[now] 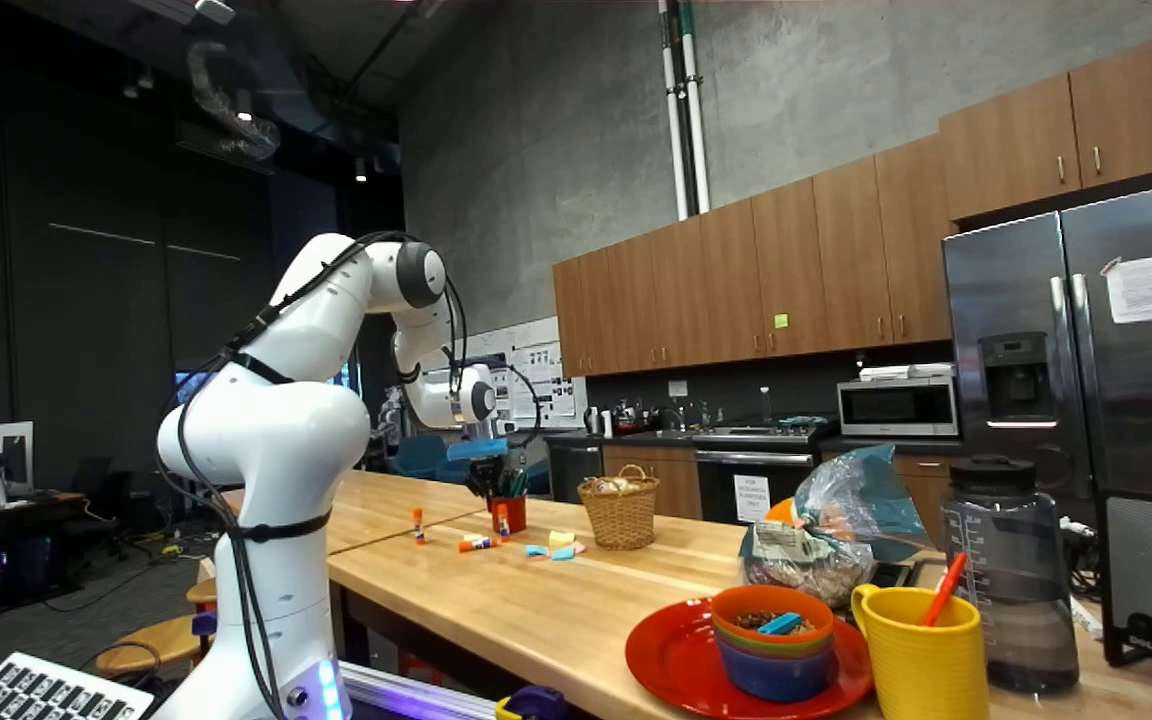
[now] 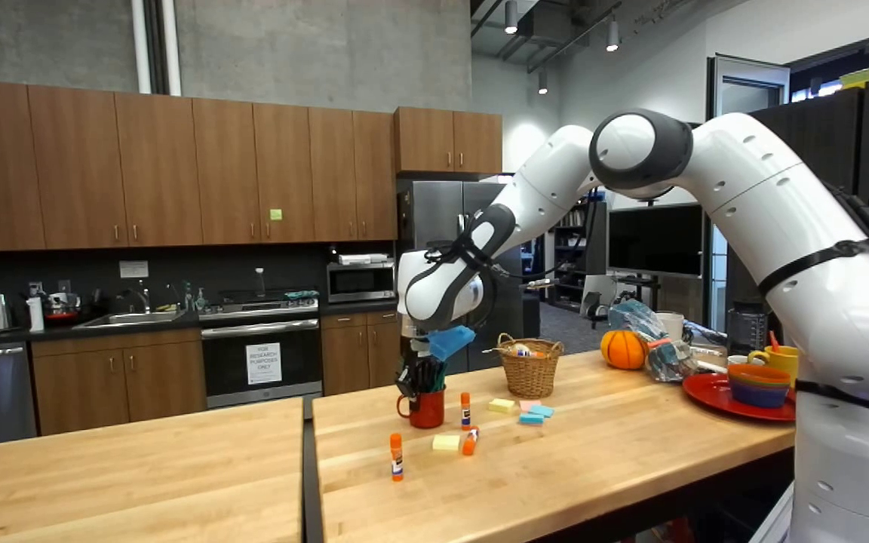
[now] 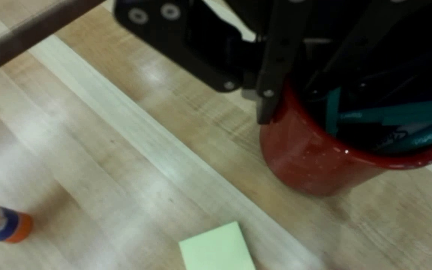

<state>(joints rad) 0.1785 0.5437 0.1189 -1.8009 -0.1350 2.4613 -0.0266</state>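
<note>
From here I see my arm (image 1: pixel 301 440) in glossy white, its rounded shells dotted with small grey recesses (image 2: pixel 782 182), with dark grey rings (image 2: pixel 677 151) at the joints. Black straps (image 2: pixel 819 264) cinch black cables (image 1: pixel 254 325) along it. My base (image 1: pixel 246 640) shows a blue-white light strip (image 1: pixel 327 685). A bright blue piece (image 2: pixel 450 342) sits above my gripper (image 2: pixel 409 379), whose black linkages (image 3: pixel 281 52) carry round silver screws (image 3: pixel 138 15).

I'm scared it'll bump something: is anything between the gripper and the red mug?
Nothing that I can see: in the wrist view, the gripper is right at the red mug, one finger just outside its rim. Teal pens are inside the mug, but it's too dark there to see the other fingertip clearly.
</note>
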